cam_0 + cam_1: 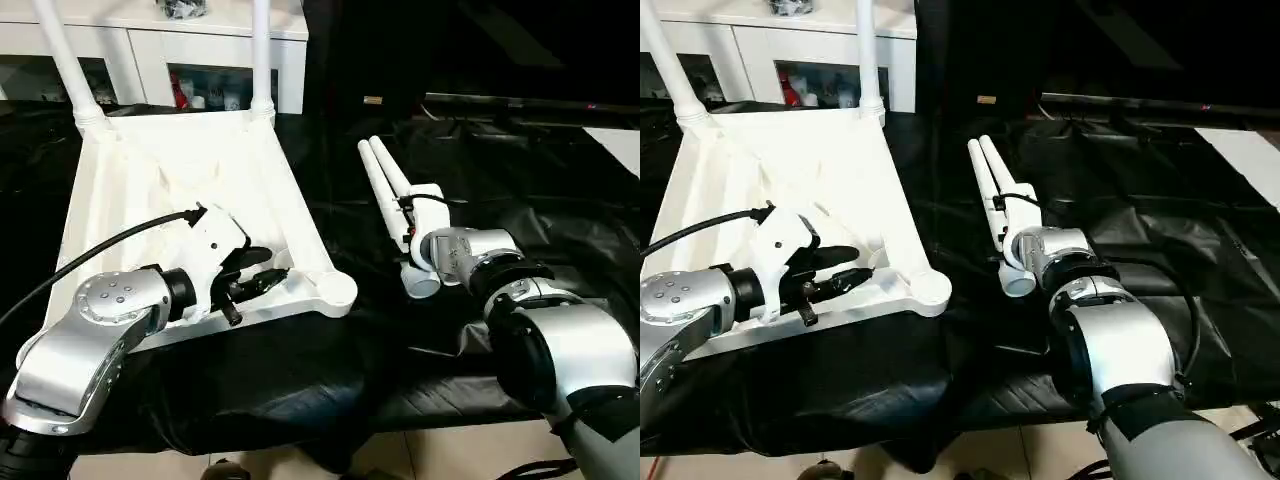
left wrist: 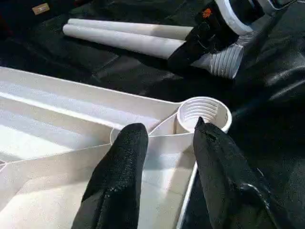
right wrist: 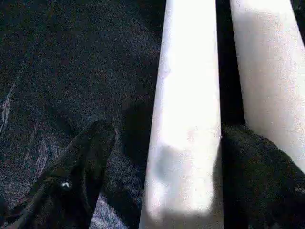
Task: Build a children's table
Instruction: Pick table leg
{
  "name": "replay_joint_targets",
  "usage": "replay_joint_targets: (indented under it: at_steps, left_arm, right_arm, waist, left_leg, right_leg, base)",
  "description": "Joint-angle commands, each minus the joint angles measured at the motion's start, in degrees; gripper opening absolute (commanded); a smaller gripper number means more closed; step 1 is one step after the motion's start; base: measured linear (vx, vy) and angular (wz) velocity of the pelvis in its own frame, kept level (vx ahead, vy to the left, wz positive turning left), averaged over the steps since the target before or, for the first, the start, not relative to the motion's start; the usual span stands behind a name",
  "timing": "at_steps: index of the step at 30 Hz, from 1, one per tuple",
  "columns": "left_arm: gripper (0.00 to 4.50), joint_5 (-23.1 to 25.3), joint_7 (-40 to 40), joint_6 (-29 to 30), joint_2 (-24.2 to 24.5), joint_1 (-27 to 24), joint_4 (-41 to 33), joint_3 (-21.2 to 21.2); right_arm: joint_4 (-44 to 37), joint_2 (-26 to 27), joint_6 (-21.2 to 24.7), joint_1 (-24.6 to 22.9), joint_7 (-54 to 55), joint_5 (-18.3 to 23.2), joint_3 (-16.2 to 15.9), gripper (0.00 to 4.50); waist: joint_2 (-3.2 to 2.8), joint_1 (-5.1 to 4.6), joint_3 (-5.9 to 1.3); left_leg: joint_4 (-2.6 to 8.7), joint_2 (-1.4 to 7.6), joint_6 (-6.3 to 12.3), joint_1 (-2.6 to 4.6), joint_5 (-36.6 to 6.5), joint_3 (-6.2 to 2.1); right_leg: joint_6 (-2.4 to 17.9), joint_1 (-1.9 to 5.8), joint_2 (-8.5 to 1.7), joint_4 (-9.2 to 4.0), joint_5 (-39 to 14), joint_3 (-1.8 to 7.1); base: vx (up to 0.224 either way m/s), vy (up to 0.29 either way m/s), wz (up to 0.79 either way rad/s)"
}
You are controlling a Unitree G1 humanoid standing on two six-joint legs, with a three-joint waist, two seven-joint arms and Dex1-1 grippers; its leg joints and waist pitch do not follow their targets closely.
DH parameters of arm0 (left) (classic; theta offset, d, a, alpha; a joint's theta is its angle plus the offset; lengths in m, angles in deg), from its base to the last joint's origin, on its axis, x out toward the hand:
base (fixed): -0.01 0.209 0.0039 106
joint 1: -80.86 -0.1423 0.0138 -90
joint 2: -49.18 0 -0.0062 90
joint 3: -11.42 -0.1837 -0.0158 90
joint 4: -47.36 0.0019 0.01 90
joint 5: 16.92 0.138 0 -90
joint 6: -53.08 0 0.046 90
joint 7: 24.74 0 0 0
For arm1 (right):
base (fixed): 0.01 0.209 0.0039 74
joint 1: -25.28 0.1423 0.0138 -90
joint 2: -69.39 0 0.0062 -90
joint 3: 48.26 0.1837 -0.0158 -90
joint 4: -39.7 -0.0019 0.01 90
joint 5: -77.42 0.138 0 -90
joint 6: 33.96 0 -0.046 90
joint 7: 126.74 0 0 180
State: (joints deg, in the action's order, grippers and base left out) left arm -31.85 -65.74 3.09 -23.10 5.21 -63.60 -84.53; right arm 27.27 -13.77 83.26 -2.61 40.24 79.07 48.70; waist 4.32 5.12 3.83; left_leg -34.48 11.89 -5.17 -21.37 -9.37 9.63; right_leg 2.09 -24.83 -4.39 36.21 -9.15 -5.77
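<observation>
The children's table top (image 1: 170,170) lies upside down on a black cloth, with two white legs (image 1: 261,50) standing in its far corner sockets. My left gripper (image 1: 258,275) hovers open over the near rim, close to the empty threaded corner socket (image 2: 204,110); its fingers (image 2: 121,162) hold nothing. Two loose legs (image 1: 385,185) lie side by side on the cloth to the right. My right gripper (image 3: 167,129) is open and straddles one of them (image 3: 186,71). One finger (image 3: 90,148) stands apart from it, the other sits in the gap between the two legs.
A white cabinet (image 1: 150,40) with glass doors stands behind the table top. Black cloth (image 1: 520,180) covers the work surface out to the right, and a cable (image 1: 110,245) runs along my left forearm.
</observation>
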Motion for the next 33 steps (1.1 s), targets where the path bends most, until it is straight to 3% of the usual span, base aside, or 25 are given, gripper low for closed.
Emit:
replay_joint_targets:
  at_steps: [1,8,20,22,23,26,29,30,31,32,33]
  left_arm:
    - [1.88,-0.2,-0.9,-0.3,0.6,0.9,-0.2,-1.1]
    - [1.88,-0.1,-2.3,-1.2,0.5,2.0,0.9,-2.2]
    - [1.88,4.3,5.3,-6.9,-4.5,7.3,10.2,-0.9]
    - [1.88,3.4,9.1,-6.6,-8.7,9.6,13.7,1.0]
    - [1.88,3.1,10.0,-6.5,-9.9,10.2,14.6,1.5]
    - [1.88,2.0,11.2,-6.2,-12.5,11.5,16.2,2.0]
    - [1.88,0.1,11.3,-5.8,-15.1,12.7,17.5,2.5]
    - [1.88,-0.7,11.4,-5.5,-16.2,13.3,18.1,2.6]
    - [1.88,-1.2,12.0,-5.8,-18.0,14.7,19.8,2.5]
    - [1.88,-1.0,12.2,-6.0,-18.7,15.2,20.5,2.5]
    - [2.04,-1.4,12.2,-5.8,-19.5,15.8,21.3,2.7]
  right_arm:
    - [0.4,-0.9,1.2,-0.1,-0.1,0.1,0.9,3.51]
    - [0.4,-1.3,2.2,-0.5,-0.1,0.3,1.6,2.93]
    - [-0.6,-1.5,0.9,0.3,-2.4,4.1,6.1,1.94]
    - [-1.7,-1.6,-0.1,0.7,-6.1,6.7,8.5,1.9]
    - [-2.1,-1.8,0.1,0.7,-6.9,7.6,9.2,1.87]
    - [-3.0,-2.2,0.6,0.2,-8.7,9.3,10.7,1.85]
    - [-4.2,-2.4,0.8,-0.9,-11.4,11.5,12.4,1.84]
    - [-5.4,-2.3,-0.1,-1.8,-14.0,12.4,12.8,1.84]
    - [-8.4,-2.0,-2.7,-3.8,-19.2,13.8,13.0,1.84]
    - [-9.5,-1.8,-3.8,-4.5,-21.2,14.3,13.1,1.84]
    - [-11.6,-1.3,-5.3,-5.7,-24.2,15.5,13.5,1.84]
  waist:
    - [-0.67,-0.02,-4.02]
    - [-0.3,-0.01,-4.14]
    - [-0.03,0.07,-4.38]
    - [-0.02,0.05,-4.47]
    - [-0.34,0.23,-4.61]
    - [0.05,0.24,-4.67]
    - [-0.11,0.41,-4.71]
    - [-0.67,0.59,-4.84]
    - [-0.27,0.52,-4.83]
    - [-0.85,0.85,-4.88]
    - [-0.6,0.75,-4.87]
  left_leg:
    - [3.81,0.86,-3.15,0.61,-17.8,-0.18]
    - [3.73,0.78,-3.21,0.53,-17.1,-0.06]
    - [3.62,0.8,-2.74,0.31,-15.3,-0.03]
    - [3.52,0.75,-2.59,0.25,-14.6,0.1]
    - [3.44,0.85,-2.28,0.43,-14.2,0.16]
    - [3.46,0.86,-1.59,0.06,-13.0,0.11]
    - [3.35,0.85,-1.17,0.15,-12.5,0.24]
    - [3.34,0.94,-1.07,0.34,-12.1,0.16]
    - [3.3,0.84,-0.45,0.07,-11.9,0.32]
    - [3.27,1.01,0.09,0.32,-11.9,0.31]
    - [3.31,1.07,0.16,0.26,-11.8,0.28]
  right_leg:
    - [4.8,3.21,-3.46,-4.68,-22.6,2.91]
    - [4.7,3.26,-3.45,-4.62,-22.0,2.95]
    - [4.1,3.53,-3.53,-4.6,-21.1,2.88]
    - [4.4,3.59,-3.45,-4.55,-19.9,2.94]
    - [5.0,3.53,-3.46,-4.44,-18.4,3.02]
    - [6.0,3.86,-3.49,-4.22,-16.6,2.91]
    - [6.9,3.89,-3.52,-4.24,-15.3,2.98]
    - [7.3,3.8,-3.54,-4.1,-14.4,2.98]
    - [7.5,4.03,-3.39,-4.25,-13.3,2.97]
    - [7.7,3.93,-3.56,-4.32,-12.8,3.06]
    - [7.9,3.97,-3.53,-4.39,-12.7,3.02]
  base:
    - [0.0,0.0,0.0]
    - [0.0,0.0,0.0]
    - [0.0,0.0,0.0]
    - [0.0,0.0,0.0]
    - [0.0,0.0,0.0]
    - [0.0,0.0,0.0]
    - [0.0,0.0,0.0]
    - [0.0,0.0,0.0]
    - [0.0,0.0,0.0]
    - [0.0,0.0,0.0]
    - [0.0,0.0,0.0]
